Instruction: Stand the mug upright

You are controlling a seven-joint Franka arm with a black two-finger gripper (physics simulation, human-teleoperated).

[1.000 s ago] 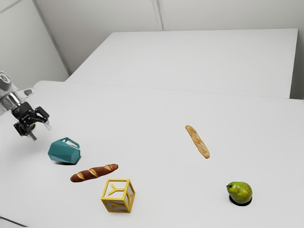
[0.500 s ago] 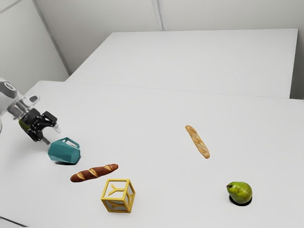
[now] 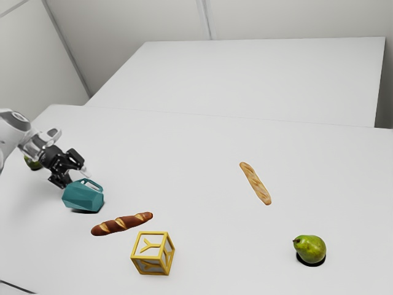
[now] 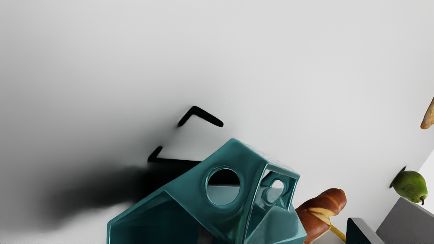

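Exterior view: plain white table [image 3: 190, 153] across the frame, back edge running from upper left to middle right; beyond it, pale raised slab [image 3: 258, 80] at upper middle; pale back wall [image 3: 295, 18] with vertical seam, another wall [image 3: 24, 55] at upper left, dark corner line between. Teal mug [image 3: 84, 196] at lower left, lying on its side on the table, handle toward upper right. Black gripper [image 3: 76, 177] just above and beside it, fingers spread apart, released. Dark green thing [image 3: 34, 163] at far left. Brown bread [image 3: 121, 224] lower left, yellow-framed block [image 3: 152, 253] lower middle, pale bread [image 3: 255, 183] right of middle, pear [image 3: 310, 249] lower right. Wrist view: smooth white-grey tabletop, blurry dark shadow [image 4: 101, 186] beside the mug, plus hard black outline shaped like the handle. Round opening in faceted teal wall. Brown bread just past the mug, pear farther off.
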